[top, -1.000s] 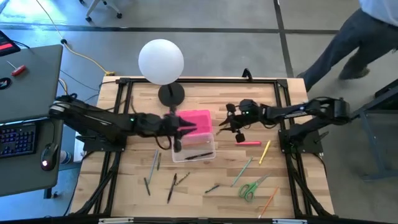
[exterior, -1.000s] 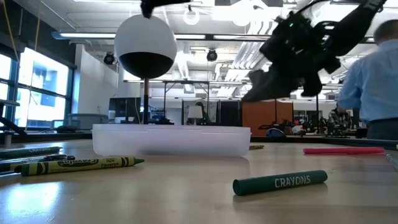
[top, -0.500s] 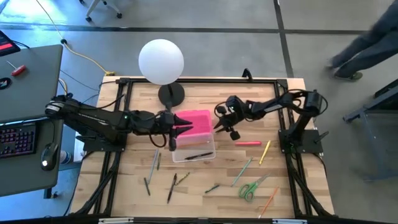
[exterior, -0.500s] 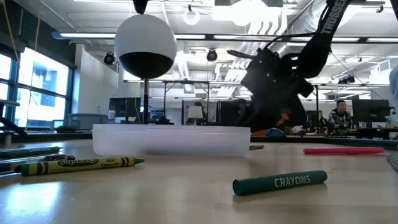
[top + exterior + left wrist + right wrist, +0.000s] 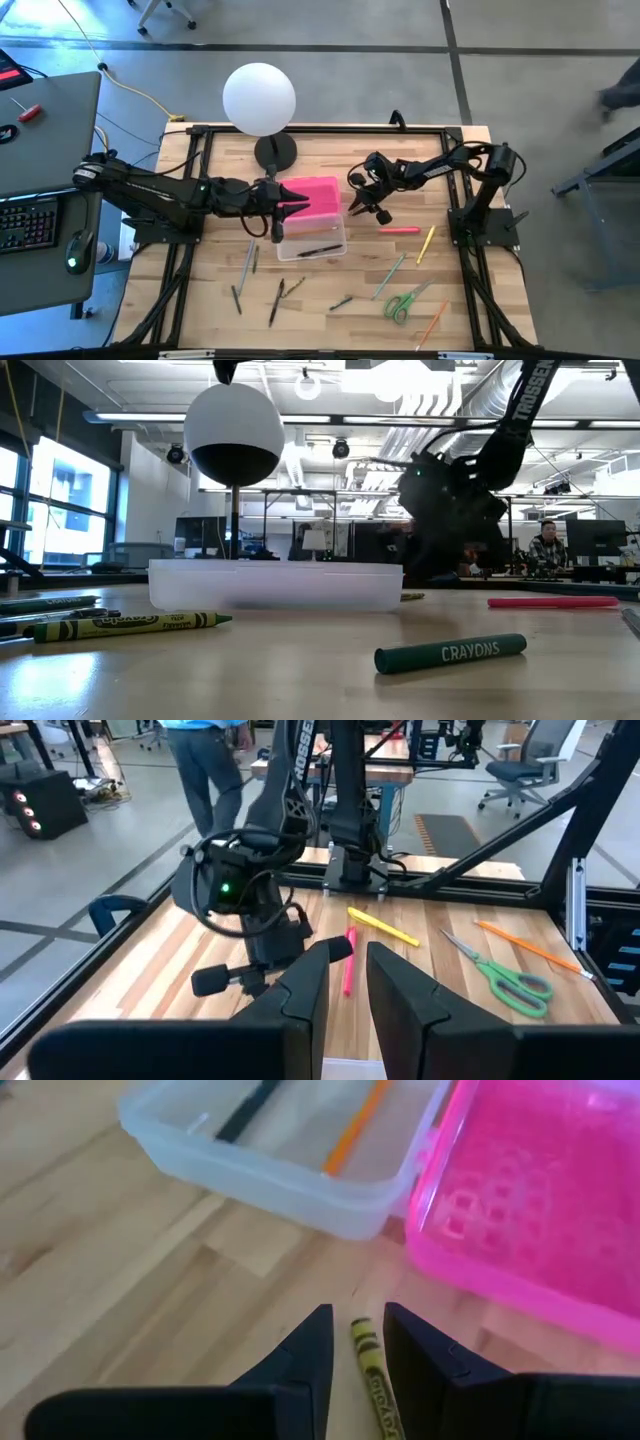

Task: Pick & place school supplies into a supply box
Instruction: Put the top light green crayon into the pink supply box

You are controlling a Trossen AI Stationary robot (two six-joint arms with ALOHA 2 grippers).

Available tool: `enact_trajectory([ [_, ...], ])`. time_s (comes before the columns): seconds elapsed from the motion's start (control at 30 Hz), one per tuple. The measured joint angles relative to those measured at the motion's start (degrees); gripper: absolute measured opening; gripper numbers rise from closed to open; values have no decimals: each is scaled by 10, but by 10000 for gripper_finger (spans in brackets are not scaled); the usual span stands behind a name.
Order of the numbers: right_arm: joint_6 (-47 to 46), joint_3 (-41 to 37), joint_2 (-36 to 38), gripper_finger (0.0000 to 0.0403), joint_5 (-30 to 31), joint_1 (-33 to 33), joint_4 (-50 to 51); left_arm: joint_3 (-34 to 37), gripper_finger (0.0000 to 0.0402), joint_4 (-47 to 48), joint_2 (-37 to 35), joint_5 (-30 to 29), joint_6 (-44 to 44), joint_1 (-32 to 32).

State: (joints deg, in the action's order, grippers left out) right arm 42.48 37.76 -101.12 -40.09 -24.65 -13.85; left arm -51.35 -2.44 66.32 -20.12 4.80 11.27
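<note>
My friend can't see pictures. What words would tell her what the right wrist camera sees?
Two dark gripper fingers point down at a wooden table, with an olive-green crayon lying in the narrow gap between their tips. Just beyond sit a clear plastic box holding a dark pencil and an orange pencil, and its bright pink open lid.

My own arm is hiding part of the pink lid [image 5: 318, 194], and a crayon [image 5: 372, 1377] is running out of frame between my fingers.
</note>
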Motion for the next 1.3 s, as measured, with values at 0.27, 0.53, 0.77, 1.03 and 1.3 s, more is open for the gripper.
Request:
enact_trajectory([
  [0.27, 28, 1, -50, 71, 8, -2, -56, 0, 101, -1, 0, 0, 2, 0],
  [0.53, 41, 2, -125, 61, -29, -4, -90, 0, 101, 0, 0, 0, 2, 0],
  [0.77, 50, 2, -146, 15, -47, -5, -120, 0, 101, 0, 0, 0, 2, 0],
  [1.03, 2, 0, -120, 8, -51, -5, -115, 0, 101, 0, 0, 0, 2, 0],
  [1.3, -31, -1, 58, 8, 61, 10, -23, 0, 101, 0, 0, 0, 4, 0],
])
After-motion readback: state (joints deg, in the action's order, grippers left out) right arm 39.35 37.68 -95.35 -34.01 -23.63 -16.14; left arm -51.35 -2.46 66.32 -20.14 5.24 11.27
